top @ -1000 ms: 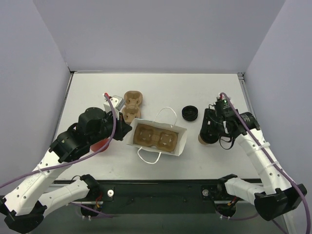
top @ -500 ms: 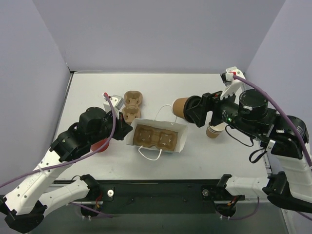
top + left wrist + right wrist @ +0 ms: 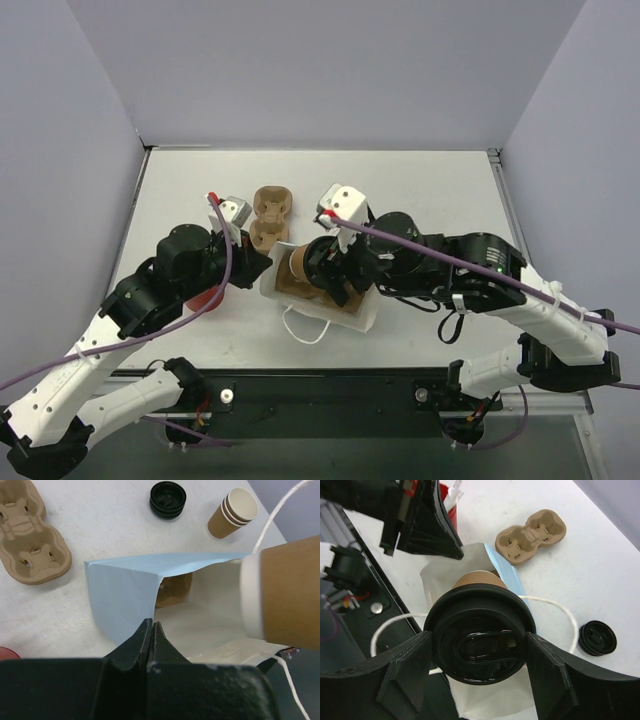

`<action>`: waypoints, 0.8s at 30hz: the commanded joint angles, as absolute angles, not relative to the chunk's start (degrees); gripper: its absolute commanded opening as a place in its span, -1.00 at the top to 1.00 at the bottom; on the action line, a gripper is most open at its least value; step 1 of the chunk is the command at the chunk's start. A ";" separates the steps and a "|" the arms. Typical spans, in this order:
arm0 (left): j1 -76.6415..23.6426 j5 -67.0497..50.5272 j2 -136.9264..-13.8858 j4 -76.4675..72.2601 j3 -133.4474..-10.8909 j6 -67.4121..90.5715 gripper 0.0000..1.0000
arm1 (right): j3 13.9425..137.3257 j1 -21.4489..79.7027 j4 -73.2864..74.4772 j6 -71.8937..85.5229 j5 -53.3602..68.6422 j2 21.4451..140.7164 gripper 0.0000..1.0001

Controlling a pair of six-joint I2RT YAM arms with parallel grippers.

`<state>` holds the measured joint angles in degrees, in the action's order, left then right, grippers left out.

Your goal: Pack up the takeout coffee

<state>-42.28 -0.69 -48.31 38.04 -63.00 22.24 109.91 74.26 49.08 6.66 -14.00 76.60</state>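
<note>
Bag (image 3: 125, 595) holds pulp tray (image 3: 172, 590); right fingers (image 3: 405, 670) grasp lidded kraft cup (image 3: 292, 595) at mouth; left fingers (image 3: 132, 647) clenched on bag rim.

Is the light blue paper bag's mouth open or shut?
Open. The left claw pinches the light blue paper bag by its edge; a tan pulp tray shows inside.

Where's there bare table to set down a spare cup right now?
Free: the far table strip behind the tray and right arm, and the far-left corner beyond the left arm. Crowded: the middle, where the bag, lidded cup, left gripper and right gripper meet.
</note>
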 commanded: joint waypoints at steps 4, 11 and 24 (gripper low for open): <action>-42.28 -3.34 -45.88 28.04 -61.35 19.95 1.00 | 102.50 77.69 48.25 -3.95 -20.65 76.73 0.05; -42.28 -7.37 -43.69 26.21 -57.59 20.92 1.00 | 95.91 81.56 47.90 -8.61 -29.09 77.96 0.07; -42.28 -10.63 -39.99 21.27 -52.04 19.94 1.00 | 74.37 81.21 32.44 -18.28 -30.06 71.81 0.07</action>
<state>-42.28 -8.64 -40.95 27.29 -52.84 18.50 77.89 81.36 37.34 -13.47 -27.27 75.68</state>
